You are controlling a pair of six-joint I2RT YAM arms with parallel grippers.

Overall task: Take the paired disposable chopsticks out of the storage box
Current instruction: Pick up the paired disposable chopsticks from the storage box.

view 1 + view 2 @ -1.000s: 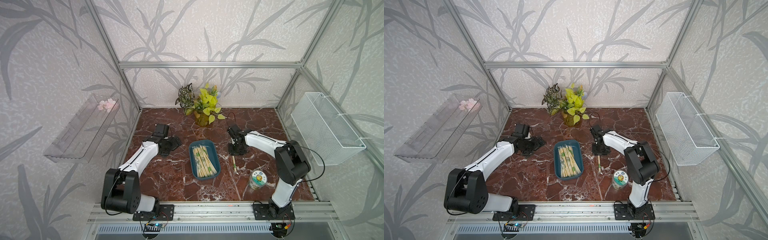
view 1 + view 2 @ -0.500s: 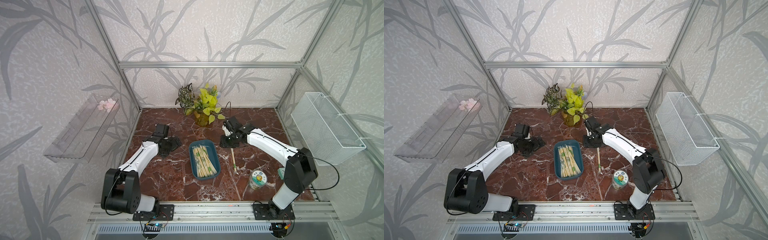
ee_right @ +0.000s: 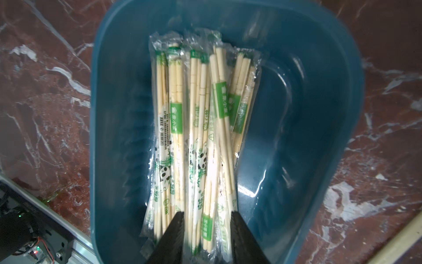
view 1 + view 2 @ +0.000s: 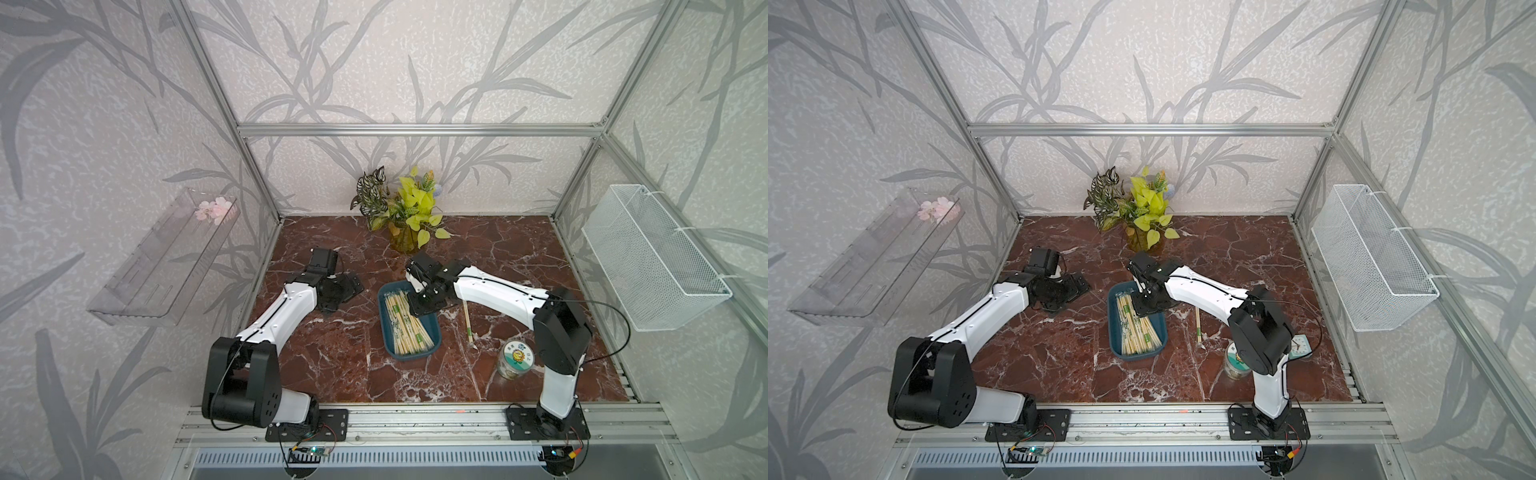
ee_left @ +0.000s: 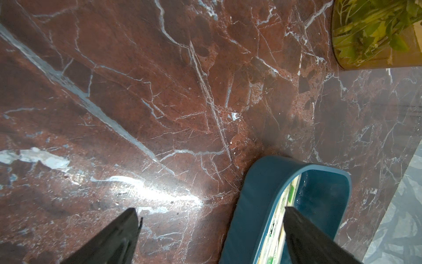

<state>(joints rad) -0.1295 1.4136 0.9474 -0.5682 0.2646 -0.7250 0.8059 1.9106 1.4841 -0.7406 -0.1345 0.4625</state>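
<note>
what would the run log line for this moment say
step: pick from storage box | right gripper: jaws part open above paired disposable chopsticks | left gripper: open, empty | loose pair on table

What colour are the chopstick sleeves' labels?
Green; the chopstick labels show best in the right wrist view.

grey leaf-patterned wallpaper walls (image 4: 374, 62) are enclosing a red-brown white-veined marble floor (image 4: 519, 249); silver aluminium frame bars (image 4: 415, 129) are edging them.
</note>
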